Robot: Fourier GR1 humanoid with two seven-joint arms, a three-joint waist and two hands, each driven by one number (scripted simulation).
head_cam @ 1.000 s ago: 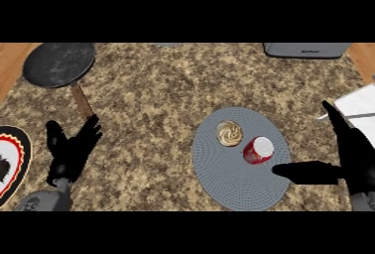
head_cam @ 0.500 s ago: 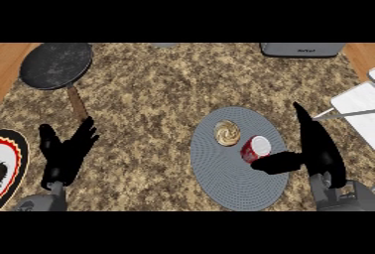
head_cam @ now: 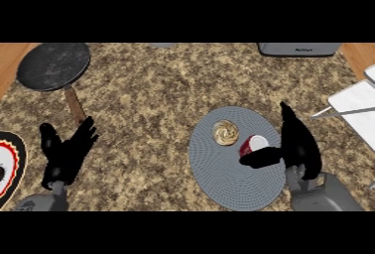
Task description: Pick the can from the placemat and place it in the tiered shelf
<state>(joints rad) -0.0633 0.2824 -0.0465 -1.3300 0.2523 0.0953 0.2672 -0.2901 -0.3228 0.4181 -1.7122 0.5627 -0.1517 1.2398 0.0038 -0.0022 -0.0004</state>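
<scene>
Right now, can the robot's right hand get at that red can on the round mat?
Probably yes. The right hand is already beside the can on the mat, thumb reaching under it. The pastry lies on the can's other side, so nothing blocks the way.

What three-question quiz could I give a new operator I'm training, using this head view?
1. True or false: the can stands on the placemat.
2. Which hand is at the can? A) left B) right
3. What else lies on the placemat?

Key:
1. True; it stands upright near the mat's right edge.
2. B; the right hand has its thumb against the can, fingers straight. The left hand rests open by the pan.
3. A round pastry.
</scene>
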